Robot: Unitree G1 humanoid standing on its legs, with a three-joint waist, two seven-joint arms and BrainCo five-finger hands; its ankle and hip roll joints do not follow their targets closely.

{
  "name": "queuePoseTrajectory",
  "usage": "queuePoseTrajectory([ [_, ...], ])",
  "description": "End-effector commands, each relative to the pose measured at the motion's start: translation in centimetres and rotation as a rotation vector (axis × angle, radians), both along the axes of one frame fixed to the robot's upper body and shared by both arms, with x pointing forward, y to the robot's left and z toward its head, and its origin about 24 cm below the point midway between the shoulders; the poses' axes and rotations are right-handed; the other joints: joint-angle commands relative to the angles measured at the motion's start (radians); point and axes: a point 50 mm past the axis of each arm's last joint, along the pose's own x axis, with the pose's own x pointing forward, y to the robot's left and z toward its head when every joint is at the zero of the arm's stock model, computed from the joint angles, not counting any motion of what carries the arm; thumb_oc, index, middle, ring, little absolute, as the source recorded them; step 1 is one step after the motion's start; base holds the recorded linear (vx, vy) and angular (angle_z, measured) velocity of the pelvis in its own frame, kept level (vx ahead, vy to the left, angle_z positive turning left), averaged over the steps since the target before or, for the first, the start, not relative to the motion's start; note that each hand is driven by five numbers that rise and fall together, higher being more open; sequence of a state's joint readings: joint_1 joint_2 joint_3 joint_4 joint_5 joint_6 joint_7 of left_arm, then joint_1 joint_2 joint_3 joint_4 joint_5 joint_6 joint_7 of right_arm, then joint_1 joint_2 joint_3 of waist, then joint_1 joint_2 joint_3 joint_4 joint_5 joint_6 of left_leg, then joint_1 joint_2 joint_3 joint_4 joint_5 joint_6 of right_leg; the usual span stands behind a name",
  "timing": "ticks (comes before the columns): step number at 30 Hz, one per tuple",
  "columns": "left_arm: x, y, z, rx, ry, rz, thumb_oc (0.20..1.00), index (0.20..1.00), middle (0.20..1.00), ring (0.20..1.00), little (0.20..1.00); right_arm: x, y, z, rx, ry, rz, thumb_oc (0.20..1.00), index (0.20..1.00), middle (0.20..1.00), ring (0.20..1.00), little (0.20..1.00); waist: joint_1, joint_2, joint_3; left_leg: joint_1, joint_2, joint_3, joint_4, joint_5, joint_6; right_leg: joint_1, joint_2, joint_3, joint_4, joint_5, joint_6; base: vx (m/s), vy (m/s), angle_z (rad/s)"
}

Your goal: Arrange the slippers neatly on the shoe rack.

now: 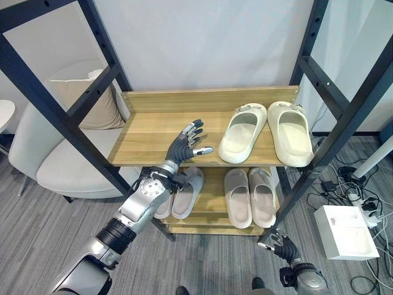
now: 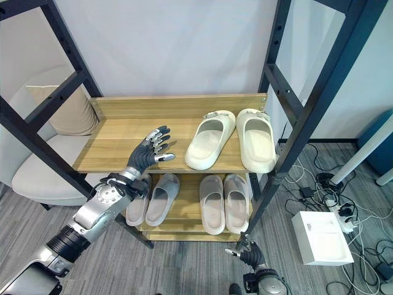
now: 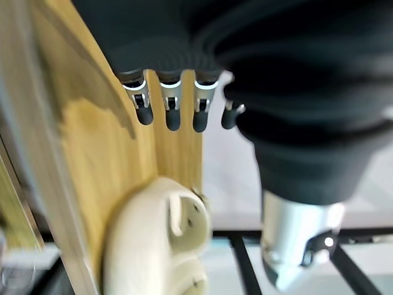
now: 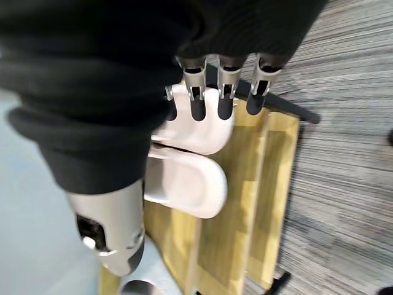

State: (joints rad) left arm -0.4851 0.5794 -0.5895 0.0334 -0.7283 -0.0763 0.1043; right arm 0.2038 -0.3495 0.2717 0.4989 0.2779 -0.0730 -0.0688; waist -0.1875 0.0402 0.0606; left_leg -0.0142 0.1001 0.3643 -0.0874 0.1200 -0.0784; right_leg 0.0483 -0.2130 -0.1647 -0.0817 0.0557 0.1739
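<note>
shoe rack (image 1: 153, 132) fills the space before me, two wooden shelves in a dark frame. on the top shelf the cream slippers (image 1: 288, 132) sit at the right end, the left one of the pair (image 1: 241, 132) angled so its heel swings away from its partner while the toes nearly meet. my left hand (image 1: 187, 142) hovers over the bare left part of that shelf, fingers loosely spread, gripping nothing, with a gap between it and the crooked slipper. my right hand (image 1: 284, 247) hangs low by the rack's front leg, relaxed and empty.

as i judge it, the step is to straighten that angled slipper: reach across, press flat fingers to its outer side near the heel and nudge it until it lies parallel with its partner.

below, one grey pair (image 1: 250, 195) lies tidy; the other grey pair (image 1: 184, 193) is partly behind my left arm, so i cannot tell how it lies.
</note>
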Motion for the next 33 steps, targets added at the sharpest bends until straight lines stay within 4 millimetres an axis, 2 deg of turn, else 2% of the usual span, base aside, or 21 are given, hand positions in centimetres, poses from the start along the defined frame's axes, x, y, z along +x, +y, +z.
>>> queuePoseTrajectory([
  [1,1.5,-0.5,3.9,-0.068,-0.094,-0.043,1.0,1.0,1.0,1.0,1.0,1.8,1.0,1.3,0.052,-0.083,0.04,1.0,1.0,1.0,1.0,1.0,-0.002,-0.017,0.001,0.07,0.067,-0.059,0.0,-0.091,-0.061,-0.08,-0.027,-0.018,0.006,0.054,0.065,0.0,0.0,0.0],
  [6,1.4,-2.2,4.2,-0.089,-0.078,-0.102,1.0,1.0,1.0,1.0,1.0,1.6,1.1,1.2,0.056,-0.071,0.042,1.0,1.0,1.0,1.0,1.0,-0.009,-0.016,0.0,0.07,0.066,-0.056,0.0,-0.091,-0.061,-0.083,-0.026,-0.016,0.005,0.054,0.066,0.0,0.0,0.0],
  [11,1.6,-4.8,4.1,-0.103,-0.056,-0.146,1.0,1.0,1.0,1.0,1.0,1.6,1.2,1.1,0.064,-0.065,0.04,1.0,1.0,1.0,1.0,1.0,-0.022,-0.012,0.002,0.072,0.065,-0.054,0.0,-0.091,-0.06,-0.085,-0.025,-0.01,0.005,0.052,0.066,0.0,0.0,0.0],
  [17,1.7,-6.2,4.0,-0.124,-0.041,-0.165,1.0,1.0,1.0,1.0,1.0,1.7,1.0,1.1,0.059,-0.065,0.031,1.0,1.0,1.0,1.0,1.0,-0.033,-0.011,0.007,0.073,0.066,-0.051,0.0,-0.092,-0.061,-0.09,-0.025,-0.005,0.006,0.051,0.064,0.0,0.0,0.0],
  [22,1.6,-7.6,4.6,-0.163,-0.05,-0.194,1.0,1.0,1.0,1.0,1.0,1.5,0.9,0.9,0.058,-0.051,0.023,1.0,1.0,1.0,1.0,1.0,-0.037,-0.009,0.008,0.074,0.067,-0.051,0.0,-0.092,-0.061,-0.089,-0.024,-0.005,0.006,0.048,0.062,0.0,0.0,0.0],
  [28,1.5,-6.7,5.7,-0.191,-0.101,-0.166,1.0,1.0,1.0,1.0,1.0,1.5,0.9,0.9,0.074,-0.06,0.003,1.0,1.0,1.0,1.0,1.0,-0.029,-0.011,0.008,0.074,0.067,-0.055,0.0,-0.092,-0.059,-0.085,-0.024,-0.011,0.006,0.047,0.062,0.0,0.0,0.0],
  [30,1.6,-5.3,6.4,-0.206,-0.142,-0.119,1.0,1.0,1.0,1.0,1.0,1.3,1.0,0.9,0.086,-0.064,-0.008,1.0,1.0,1.0,1.0,1.0,-0.022,-0.012,0.009,0.074,0.066,-0.058,0.0,-0.091,-0.059,-0.081,-0.024,-0.014,0.006,0.046,0.06,0.0,0.0,0.0],
  [33,1.9,-3.5,6.1,-0.188,-0.165,-0.045,1.0,1.0,1.0,1.0,1.0,1.1,0.9,0.7,0.084,-0.056,-0.012,1.0,1.0,1.0,1.0,1.0,-0.012,-0.015,0.01,0.073,0.066,-0.061,0.0,-0.09,-0.059,-0.078,-0.024,-0.019,0.006,0.044,0.059,0.0,0.0,0.0],
])
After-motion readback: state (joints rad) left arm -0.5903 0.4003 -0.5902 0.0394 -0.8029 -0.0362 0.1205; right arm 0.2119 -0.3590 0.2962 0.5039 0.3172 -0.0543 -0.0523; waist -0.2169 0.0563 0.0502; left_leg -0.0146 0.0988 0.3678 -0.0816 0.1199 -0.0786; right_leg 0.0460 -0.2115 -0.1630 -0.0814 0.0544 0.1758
